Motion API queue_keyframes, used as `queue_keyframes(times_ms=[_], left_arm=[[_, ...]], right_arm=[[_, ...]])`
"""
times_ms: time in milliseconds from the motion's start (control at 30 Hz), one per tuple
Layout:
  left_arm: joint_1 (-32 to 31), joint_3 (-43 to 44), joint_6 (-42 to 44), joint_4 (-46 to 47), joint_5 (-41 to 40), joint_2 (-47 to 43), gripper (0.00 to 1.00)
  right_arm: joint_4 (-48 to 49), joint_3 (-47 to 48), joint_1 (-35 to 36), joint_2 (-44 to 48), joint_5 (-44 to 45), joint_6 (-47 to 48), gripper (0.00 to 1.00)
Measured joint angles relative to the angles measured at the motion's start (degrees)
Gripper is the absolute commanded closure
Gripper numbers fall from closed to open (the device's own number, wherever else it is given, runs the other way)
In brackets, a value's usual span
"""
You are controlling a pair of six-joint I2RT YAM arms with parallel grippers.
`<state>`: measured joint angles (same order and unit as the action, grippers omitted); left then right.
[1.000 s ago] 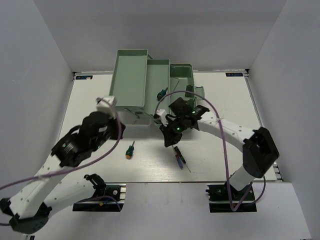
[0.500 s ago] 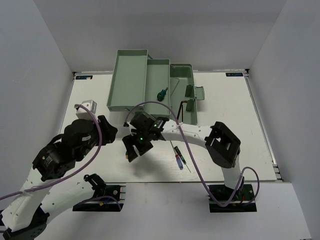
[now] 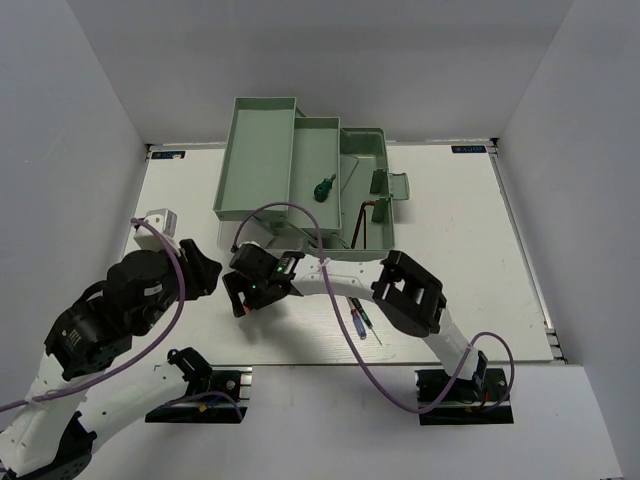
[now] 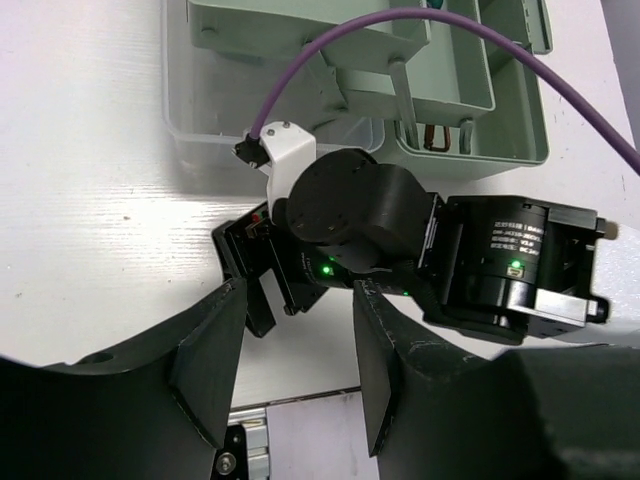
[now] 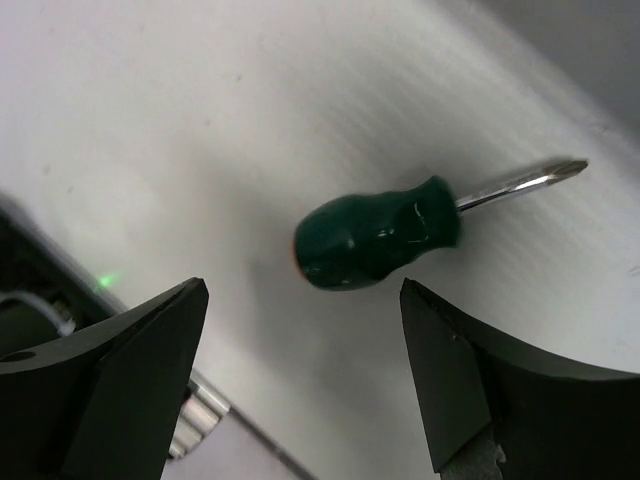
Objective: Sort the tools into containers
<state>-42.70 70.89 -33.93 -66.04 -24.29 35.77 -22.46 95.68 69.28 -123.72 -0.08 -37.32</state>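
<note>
White table (image 5: 150,100), green-handled screwdriver (image 5: 375,240) flat between spread right fingers (image 5: 110,380), touching neither, left fingers (image 4: 215,360) parted

A: Where is the toolbox (image 3: 262,160)?
B: Far centre of the table (image 3: 460,210), its trays stepped out leftward. One stubby screwdriver (image 3: 323,187) lies in the middle tray.
A: And on the table itself?
B: A second stubby screwdriver (image 5: 380,235) lies near-left of the toolbox, between the right gripper (image 5: 302,300)'s fingers, apart from both. Two thin screwdrivers (image 3: 358,322) lie right of it.

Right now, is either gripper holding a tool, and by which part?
Nothing is held: right gripper open above the green-handled screwdriver, left gripper open and empty.
</note>
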Motion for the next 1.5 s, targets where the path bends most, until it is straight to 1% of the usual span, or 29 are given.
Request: queue_keyframes(times_ms=[133, 300, 467, 567, 633, 667, 700, 733, 767, 833, 867, 900, 933, 967, 1000, 1033, 1100, 1167, 1233, 1333, 1400, 1500], left_arm=[[0.0, 0.0, -0.1, -0.9, 0.0, -0.3, 0.43], [0.0, 0.0, -0.2, -1.1, 0.2, -0.5, 0.43], [0.0, 0.0, -0.2, -1.0, 0.3, -0.4, 0.43], [0.0, 0.0, -0.1, -0.9, 0.3, -0.2, 0.43], [0.0, -0.4, -0.9, -0.9, -0.1, -0.2, 0.48], [0.0, -0.9, -1.8, -1.0, -0.7, -0.2, 0.57], [0.0, -1.7, -2.9, -1.3, -1.3, -0.2, 0.63], [0.0, -2.8, -4.3, -1.7, -2.1, -0.3, 0.69], [0.0, -4.4, -5.5, -1.8, -2.4, -0.3, 0.72], [0.0, -9.2, -7.1, -0.8, -2.6, -0.6, 0.74], [0.0, -12.7, -7.5, 0.0, -2.3, -0.6, 0.74], [0.1, -16.5, -7.7, 1.4, -1.7, -0.5, 0.69], [0.1, -19.8, -7.6, 2.2, -1.0, 0.2, 0.63], [0.1, -23.0, -7.2, 3.3, 0.0, 1.6, 0.56], [0.1, -24.6, -6.7, 4.2, 0.9, 3.5, 0.36], [0.1, -25.4, -5.9, 5.2, 1.5, 5.9, 0.29], [0.1, -25.6, -4.8, 8.5, 2.9, 11.3, 0.21], [0.1, -25.4, -3.5, 11.7, 4.1, 16.6, 0.18], [0.1, -25.3, -1.9, 14.8, 5.4, 22.0, 0.16], [0.5, -25.8, 0.7, 19.2, 6.9, 28.1, 0.16], [0.9, -26.6, 2.3, 22.1, 7.7, 30.5, 0.16], [1.8, -27.6, 4.3, 25.1, 8.4, 33.5, 0.16]], right_arm=[[0.0, 1.2, 0.9, -1.7, 5.9, 0.5, 0.19], [0.0, 1.2, 0.9, -2.5, 10.5, 1.8, 0.21], [0.2, 1.2, 0.9, -2.7, 11.5, 2.7, 0.22], [0.9, 1.0, 0.8, -2.5, 9.6, 6.6, 0.22], [4.7, -2.7, 0.6, -0.8, 5.2, 11.6, 0.22], [7.0, -5.9, 0.4, 1.2, 2.5, 14.6, 0.22], [10.3, -12.0, 0.0, 4.7, -1.7, 19.7, 0.24], [11.4, -16.0, -0.3, 7.4, -4.4, 22.5, 0.26], [13.6, -21.7, -0.7, 11.3, -7.9, 27.1, 0.31], [14.3, -30.0, -1.6, 18.3, -13.4, 35.4, 0.58], [14.5, -33.2, -2.2, 21.5, -15.9, 39.1, 0.76], [14.3, -35.5, -2.9, 24.3, -18.1, 42.4, 0.96], [14.4, -36.8, -3.8, 26.4, -19.8, 45.2, 1.0], [14.4, -38.2, -4.9, 28.7, -21.3, 47.4, 1.0], [14.3, -39.4, -5.9, 31.0, -22.4, 49.5, 1.0], [14.3, -40.5, -6.9, 33.2, -23.3, 51.0, 1.0], [13.6, -42.6, -9.2, 38.2, -25.0, 54.1, 1.0], [12.7, -43.4, -10.8, 41.9, -26.1, 56.1, 1.0], [11.7, -43.4, -12.0, 44.9, -27.4, 57.4, 0.9], [10.3, -43.5, -14.1, 48.5, -28.9, 58.7, 0.84], [9.8, -44.2, -16.0, 50.9, -29.7, 59.2, 0.83], [8.7, -45.9, -18.8, 53.9, -30.7, 60.0, 0.82]])
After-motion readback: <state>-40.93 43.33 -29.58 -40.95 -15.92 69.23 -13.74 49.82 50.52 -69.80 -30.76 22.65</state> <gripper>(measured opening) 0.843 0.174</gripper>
